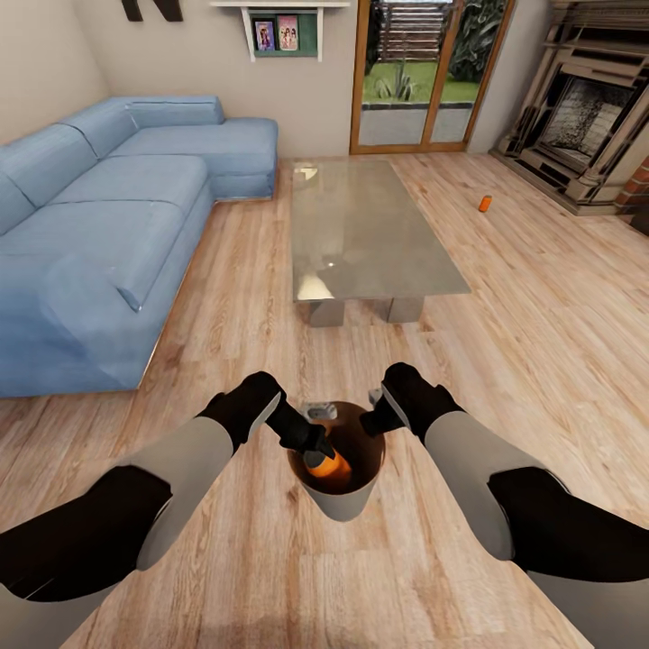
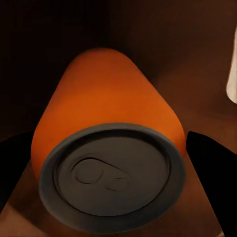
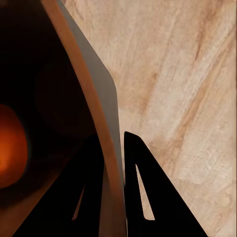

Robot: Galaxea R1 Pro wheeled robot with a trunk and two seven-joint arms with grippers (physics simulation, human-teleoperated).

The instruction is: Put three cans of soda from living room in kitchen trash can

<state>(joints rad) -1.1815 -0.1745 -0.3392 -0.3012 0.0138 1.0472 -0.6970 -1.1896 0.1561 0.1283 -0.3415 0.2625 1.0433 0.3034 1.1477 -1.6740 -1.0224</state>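
The trash can (image 1: 345,507), pale grey outside and glossy orange-brown inside, is held low in front of me above the wood floor. My right gripper (image 1: 371,422) is shut on its rim; in the right wrist view the two fingers straddle the bin's wall (image 3: 107,103). My left gripper (image 1: 317,443) reaches down into the bin, shut on an orange-red soda can (image 1: 332,469) with its silvery top (image 2: 112,177) facing the left wrist camera. A second orange-red can (image 1: 485,204) lies on the floor near the fireplace. The dark blue can is out of view.
A glass coffee table (image 1: 370,230) stands straight ahead. The blue corner sofa (image 1: 99,225) runs along the left. An ornate fireplace (image 1: 586,108) is at the far right and a glass door (image 1: 419,72) at the back. Wood floor lies open to the right.
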